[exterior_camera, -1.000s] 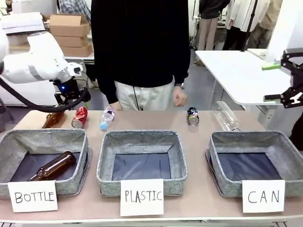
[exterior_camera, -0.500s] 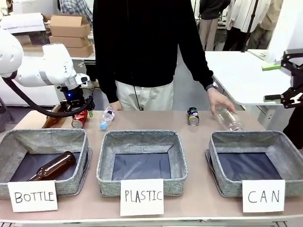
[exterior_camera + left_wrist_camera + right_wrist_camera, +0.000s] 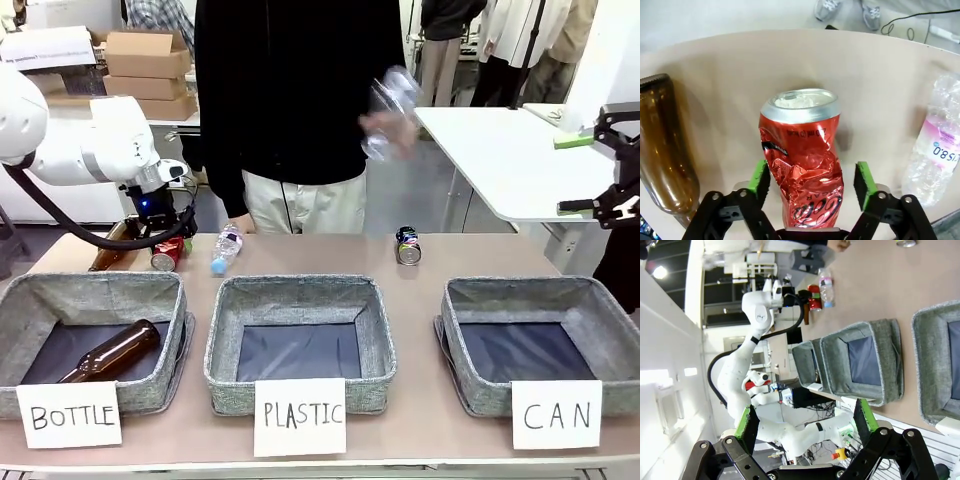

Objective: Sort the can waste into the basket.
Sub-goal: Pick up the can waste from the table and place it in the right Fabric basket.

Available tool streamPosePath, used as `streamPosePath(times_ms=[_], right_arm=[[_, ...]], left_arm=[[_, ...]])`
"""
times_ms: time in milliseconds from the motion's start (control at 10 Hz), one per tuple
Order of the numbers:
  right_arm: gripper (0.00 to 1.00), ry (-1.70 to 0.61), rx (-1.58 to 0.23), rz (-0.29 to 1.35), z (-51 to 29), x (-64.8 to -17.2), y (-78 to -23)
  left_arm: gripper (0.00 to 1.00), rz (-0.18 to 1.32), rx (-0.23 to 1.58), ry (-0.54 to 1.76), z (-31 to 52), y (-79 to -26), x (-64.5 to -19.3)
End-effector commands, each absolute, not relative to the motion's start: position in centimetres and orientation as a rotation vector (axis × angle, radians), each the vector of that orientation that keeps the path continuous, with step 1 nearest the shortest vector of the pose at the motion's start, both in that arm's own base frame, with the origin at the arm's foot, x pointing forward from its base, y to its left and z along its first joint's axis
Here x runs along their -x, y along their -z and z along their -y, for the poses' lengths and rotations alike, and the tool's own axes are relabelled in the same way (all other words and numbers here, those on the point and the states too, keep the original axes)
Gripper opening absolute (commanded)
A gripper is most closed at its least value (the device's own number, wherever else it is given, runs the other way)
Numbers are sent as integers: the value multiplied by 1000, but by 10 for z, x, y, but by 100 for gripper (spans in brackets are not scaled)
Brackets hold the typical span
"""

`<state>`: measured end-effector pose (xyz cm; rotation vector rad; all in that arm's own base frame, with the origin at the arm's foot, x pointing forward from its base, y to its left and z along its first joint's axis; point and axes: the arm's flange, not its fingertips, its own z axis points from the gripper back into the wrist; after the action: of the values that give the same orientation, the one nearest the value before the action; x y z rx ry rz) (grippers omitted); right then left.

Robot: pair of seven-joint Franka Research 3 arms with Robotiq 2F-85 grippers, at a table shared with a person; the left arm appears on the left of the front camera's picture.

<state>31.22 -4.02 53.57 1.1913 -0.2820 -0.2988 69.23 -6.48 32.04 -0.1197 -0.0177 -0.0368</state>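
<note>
Left tool (image 3: 811, 170), fingers apart, has sunk astride the red can (image 3: 800, 140); person (image 3: 300, 100) lifted clear bottle (image 3: 392, 100).

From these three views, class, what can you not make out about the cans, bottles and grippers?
1. Red can: front view, partly hidden behind the left gripper.
2. Silver can: front view, print too small to read.
3. Clear bottle held up by the person: front view, motion-blurred.
4. Brown bottle: left wrist view, cut by the left edge.

Tabletop (image 3: 60, 255) far-left corner: brown glass bottle (image 3: 662, 150) and plastic bottle (image 3: 935, 145) flank red can (image 3: 802, 150), small gaps. Printed can (image 3: 407, 246) at far edge, clear all round.
</note>
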Motion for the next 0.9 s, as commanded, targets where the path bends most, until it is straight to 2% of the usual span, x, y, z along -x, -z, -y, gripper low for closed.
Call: streamPosePath(times_ms=[0, 100, 200, 800], right_arm=[[100, 279, -1214, 300, 39, -314, -536], [100, 279, -1214, 300, 39, -314, -536], [100, 279, -1214, 300, 39, -314, -536], [100, 279, -1214, 300, 39, -314, -536]], left_arm=[[0, 10, 88, 17, 69, -324, -697], [36, 14, 91, 18, 69, -324, -697], [0, 17, 88, 19, 69, -324, -696], [0, 38, 111, -13, 64, -330, -686]])
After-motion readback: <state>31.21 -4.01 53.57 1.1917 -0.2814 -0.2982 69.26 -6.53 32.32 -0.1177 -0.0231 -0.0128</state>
